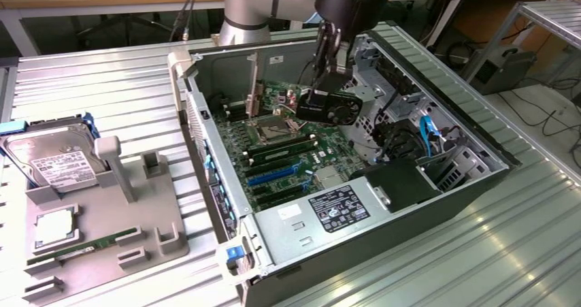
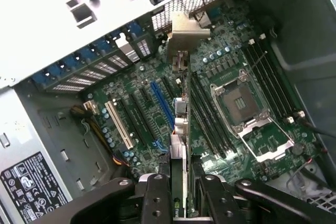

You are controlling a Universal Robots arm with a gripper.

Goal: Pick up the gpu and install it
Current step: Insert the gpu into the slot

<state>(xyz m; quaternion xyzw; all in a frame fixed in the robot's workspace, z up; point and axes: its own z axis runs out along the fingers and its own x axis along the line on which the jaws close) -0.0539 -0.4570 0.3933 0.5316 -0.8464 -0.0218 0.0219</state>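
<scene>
The gpu (image 1: 333,105), a black card, hangs above the motherboard (image 1: 288,158) inside the open computer case (image 1: 472,143). My gripper (image 1: 328,81) is shut on its upper edge. In the wrist view the gpu (image 2: 179,129) runs edge-on away from the camera, its silvery bracket (image 2: 187,31) at the far end near the case's rear slot openings. The gripper (image 2: 181,190) clamps the card between its black fingers (image 2: 156,198). The card hovers over the green board (image 2: 226,66), next to the long blue slot (image 2: 163,107), and touches nothing below.
The CPU socket (image 2: 245,109) and RAM slots lie beside the card. A power supply (image 1: 338,208) fills the case's near end. On the exterior view's left, a grey fixture (image 1: 109,242) carries a hard drive (image 1: 53,158), a green RAM stick (image 1: 80,246) and a CPU (image 1: 54,229).
</scene>
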